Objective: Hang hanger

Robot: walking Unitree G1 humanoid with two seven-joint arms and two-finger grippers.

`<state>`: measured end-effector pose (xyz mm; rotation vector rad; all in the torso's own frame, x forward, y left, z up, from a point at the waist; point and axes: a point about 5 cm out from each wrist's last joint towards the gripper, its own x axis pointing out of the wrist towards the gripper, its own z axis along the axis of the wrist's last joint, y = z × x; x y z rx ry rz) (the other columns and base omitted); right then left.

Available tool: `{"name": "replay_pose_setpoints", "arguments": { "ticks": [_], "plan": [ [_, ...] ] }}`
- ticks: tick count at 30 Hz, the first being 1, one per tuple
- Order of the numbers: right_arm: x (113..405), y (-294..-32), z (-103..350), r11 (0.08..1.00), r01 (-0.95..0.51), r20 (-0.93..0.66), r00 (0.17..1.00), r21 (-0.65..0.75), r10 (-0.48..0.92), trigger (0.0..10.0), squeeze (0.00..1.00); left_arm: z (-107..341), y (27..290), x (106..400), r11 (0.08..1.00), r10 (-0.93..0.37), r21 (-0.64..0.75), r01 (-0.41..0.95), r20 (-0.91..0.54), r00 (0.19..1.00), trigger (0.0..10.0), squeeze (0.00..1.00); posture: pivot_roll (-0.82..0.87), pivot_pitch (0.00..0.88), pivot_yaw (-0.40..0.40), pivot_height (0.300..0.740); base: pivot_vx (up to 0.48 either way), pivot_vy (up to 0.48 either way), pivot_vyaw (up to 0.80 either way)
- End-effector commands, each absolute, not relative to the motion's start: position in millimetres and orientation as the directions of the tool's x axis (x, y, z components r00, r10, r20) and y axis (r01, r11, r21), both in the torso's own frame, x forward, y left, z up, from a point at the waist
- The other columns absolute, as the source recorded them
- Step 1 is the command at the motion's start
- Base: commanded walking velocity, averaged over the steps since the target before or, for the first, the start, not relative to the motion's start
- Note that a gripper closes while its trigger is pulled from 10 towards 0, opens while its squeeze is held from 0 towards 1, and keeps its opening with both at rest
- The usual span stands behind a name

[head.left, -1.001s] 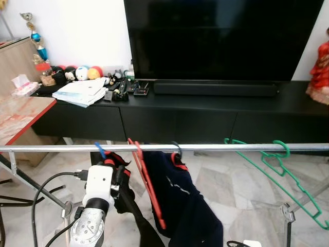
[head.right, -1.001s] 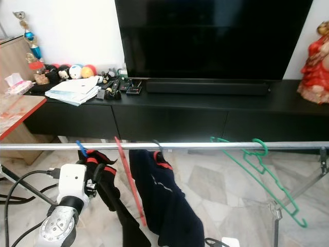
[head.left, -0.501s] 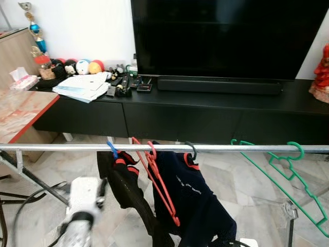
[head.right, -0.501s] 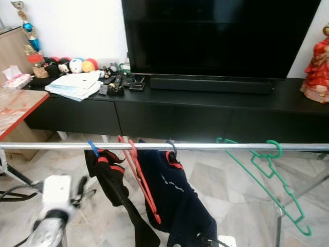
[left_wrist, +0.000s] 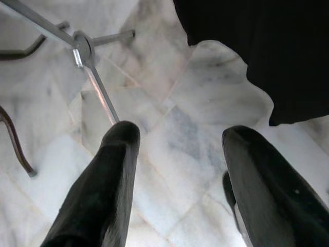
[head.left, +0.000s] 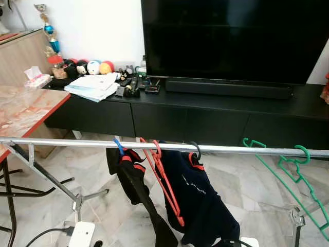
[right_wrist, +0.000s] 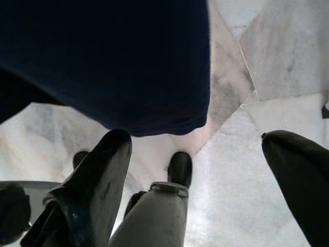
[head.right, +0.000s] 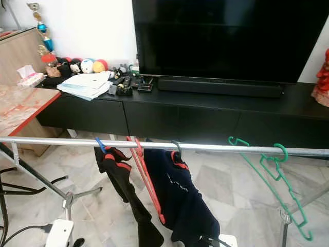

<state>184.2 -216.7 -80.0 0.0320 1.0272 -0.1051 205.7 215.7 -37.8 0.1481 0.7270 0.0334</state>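
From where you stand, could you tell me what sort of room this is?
Most likely a home living room: a big TV on a low black cabinet, and a clothes rail with hangers on a marble floor.

A black television [head.left: 234, 38] stands above a soundbar [head.left: 229, 87].

- Head stereo pair: both eyes look forward and down from above the silver rail [head.left: 154, 146], across it to the black TV cabinet [head.right: 205, 110] and television [head.left: 231, 36] at the far wall.
- The two eyes share almost the whole scene: rail, red hanger [head.right: 146, 180], green hanger [head.left: 288, 177], hung garments, marble floor [head.left: 241, 180].
- Left wrist camera: aims down along the left tool [left_wrist: 177, 170], close over the marble floor, with a rack leg [left_wrist: 95, 82] and black cloth [left_wrist: 257, 46] beyond its fingers.
- Right wrist camera: looks down along the right tool [right_wrist: 200, 175], tight under the navy garment [right_wrist: 103, 56], the robot's own foot [right_wrist: 180, 167] between its fingers.
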Motion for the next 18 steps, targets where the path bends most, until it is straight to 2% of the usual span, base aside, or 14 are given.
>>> {"name": "replay_pose_setpoints", "arguments": {
  "ticks": [1,5,10,18],
  "plan": [
    [184,-216,-80,0.99,0.139,-0.852,0.517,-0.008,-0.079,10.0,0.0,-51,217,199,0.993,0.088,0.12,-0.003,-0.708,0.701,10.0,0.0,-0.01,0.0,0.052,0.74,0.0,0.0,0.0],
    [184,-214,-80,0.985,0.17,-0.848,0.524,0.011,-0.081,10.0,0.0,-69,218,190,0.995,0.1,0.077,-0.064,-0.791,0.603,10.0,0.0,-0.02,0.0,0.053,0.74,0.0,0.0,0.0],
    [184,-212,-81,0.978,0.21,-0.844,0.528,0.018,-0.098,10.0,0.0,-82,216,175,0.997,0.054,0.017,-0.076,-0.856,0.514,10.0,0.0,-0.05,0.0,0.073,0.74,0.0,0.0,0.0],
    [181,-210,-83,0.966,0.255,-0.844,0.525,0.035,-0.109,10.0,0.0,-85,216,172,0.997,0.074,0.049,-0.062,-0.867,0.493,10.0,0.0,-0.08,0.0,0.084,0.74,0.0,0.0,0.0]
  ]
}}
